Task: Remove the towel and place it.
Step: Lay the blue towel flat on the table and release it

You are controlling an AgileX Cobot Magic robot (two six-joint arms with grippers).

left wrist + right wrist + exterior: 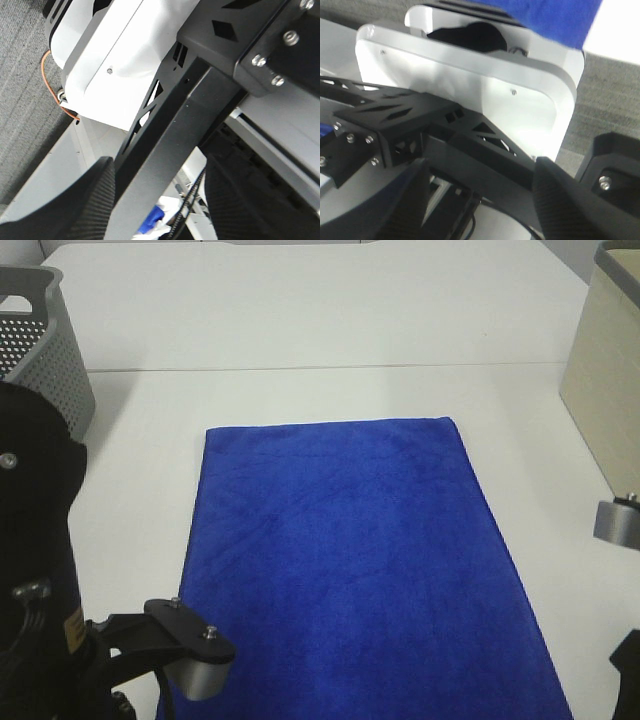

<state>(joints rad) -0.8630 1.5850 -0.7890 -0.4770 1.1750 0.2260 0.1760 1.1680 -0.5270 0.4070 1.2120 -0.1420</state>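
On the tabletop (300, 330) the towel (360, 560) lies flat, ahead of and between both end effectors. By its look it is soft, light and limp, best pinched at a near corner. The left end effector (159, 165) and right end effector (480, 165) sit low against the robot's frame, fingers apart, empty.

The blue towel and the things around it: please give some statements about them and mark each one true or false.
1. The towel lies spread flat on the table. True.
2. The grey basket stands at the far left, apart from the towel. True.
3. The left gripper grips the towel. False: its fingers stand apart, with nothing between them.
4. The beige container stands on the towel. False: it stands at the right, apart from the towel.
5. The right gripper is open. True.
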